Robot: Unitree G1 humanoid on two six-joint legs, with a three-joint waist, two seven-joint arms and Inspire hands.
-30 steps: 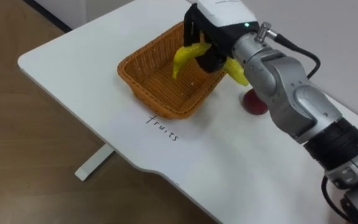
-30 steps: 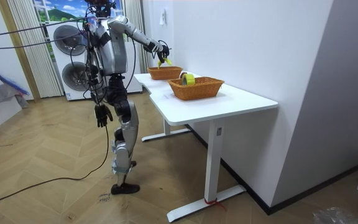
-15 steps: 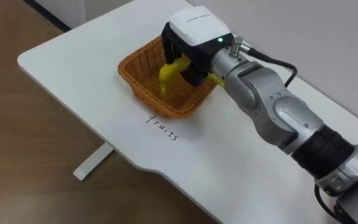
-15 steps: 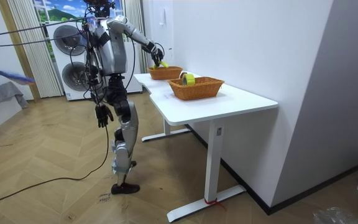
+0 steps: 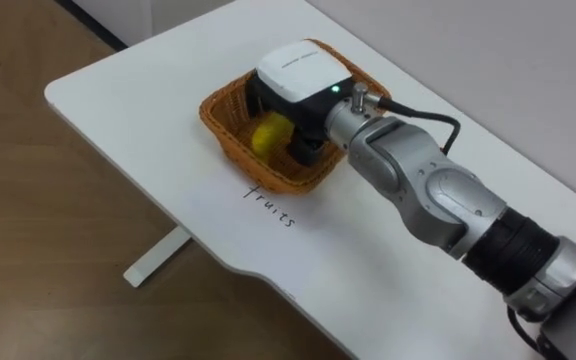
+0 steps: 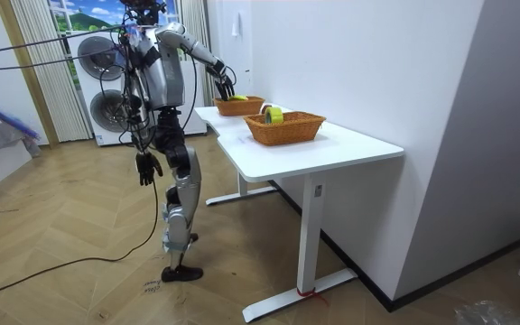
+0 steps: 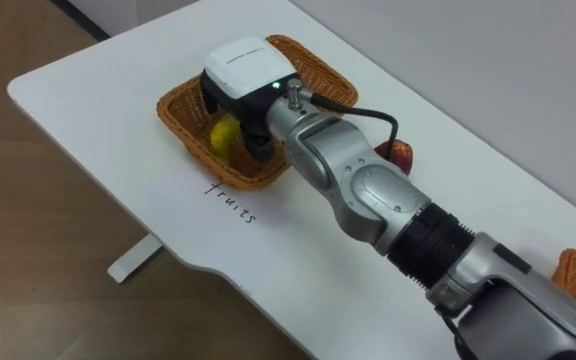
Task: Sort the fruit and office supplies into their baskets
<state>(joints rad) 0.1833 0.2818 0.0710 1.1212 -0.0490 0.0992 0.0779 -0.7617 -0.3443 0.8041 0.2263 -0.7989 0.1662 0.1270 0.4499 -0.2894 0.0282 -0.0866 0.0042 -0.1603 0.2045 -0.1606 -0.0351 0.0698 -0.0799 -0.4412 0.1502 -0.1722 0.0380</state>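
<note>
**Robot's right hand lowers one banana into a woven basket**

One right hand (image 5: 296, 75), with a smooth white shell on its back, reaches down into one shallow, rectangular wicker basket (image 5: 268, 176). Its dark fingers (image 5: 306, 150) are curled round a single yellow banana (image 5: 271, 133), which sits low inside the basket, between the woven walls. The forearm behind the hand is rounded grey metal with a black cable along it.

The basket stands on a smooth white counter (image 5: 148, 110) with rounded corners, near its front edge. One handwritten label (image 5: 269, 206) is marked on the counter just in front of the basket. One red apple (image 7: 400, 154) lies on the counter beyond the arm, partly hidden by it.

In the room view the robot stands upright on a wooden herringbone floor, beside the counter. There are two wicker baskets there; the second basket (image 6: 284, 127), nearer the camera, holds one yellow-green tape roll (image 6: 273, 114). The left hand (image 6: 147, 167) hangs at the robot's side, fingers loose.
</note>
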